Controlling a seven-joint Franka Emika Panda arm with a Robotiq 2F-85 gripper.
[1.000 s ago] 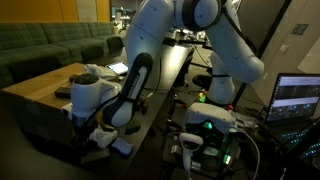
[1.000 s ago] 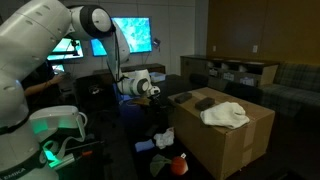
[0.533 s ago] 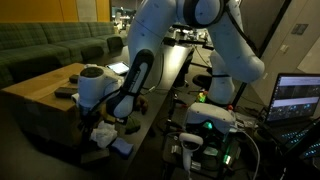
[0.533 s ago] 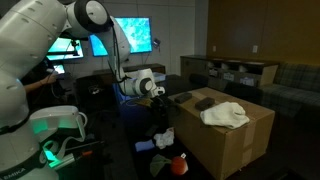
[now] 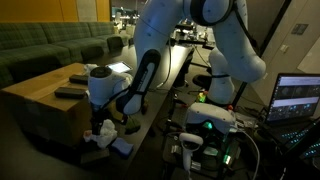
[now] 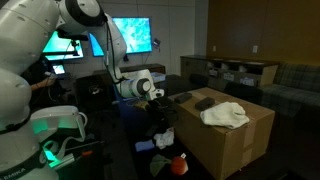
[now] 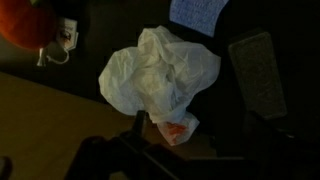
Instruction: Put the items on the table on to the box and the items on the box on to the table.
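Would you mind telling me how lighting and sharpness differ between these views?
Wrist view: dim and soft, only the white crumpled bag reads clearly. In an exterior view, the wall screen glares; in an exterior view, the laptop screen and green base light glow.

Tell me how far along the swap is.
Nothing looks swapped yet. The white cloth and dark items sit on the box. In hand: the gripper hovers over the crumpled white item down below. Left: that item, the orange object, and everything on the box.
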